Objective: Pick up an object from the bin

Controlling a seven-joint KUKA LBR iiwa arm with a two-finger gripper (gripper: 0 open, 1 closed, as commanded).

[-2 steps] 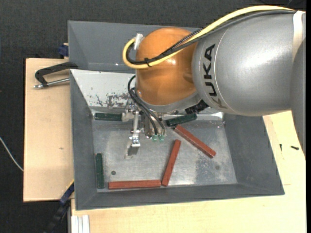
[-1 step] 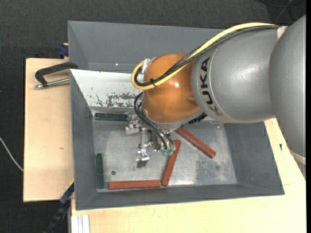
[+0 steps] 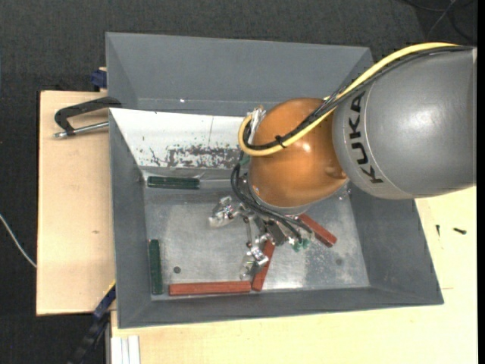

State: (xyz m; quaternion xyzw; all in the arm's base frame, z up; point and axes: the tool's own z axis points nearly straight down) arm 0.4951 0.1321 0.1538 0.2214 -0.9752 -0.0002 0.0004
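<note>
The tool (image 3: 241, 235), spread with nothing between its fingers, may nudge the short red stick (image 3: 260, 277) aside rather than grip it.

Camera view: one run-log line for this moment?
gripper low, bin centre | over: tilted short red bar | grasp: not seen | nearby: long red bar | left: green bar

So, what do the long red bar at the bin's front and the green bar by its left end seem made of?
The long red bar: probably painted wood or plastic, matte, an even colour with no shine. The green bar: likely the same, dark and dull. The look leaves it open.
</note>
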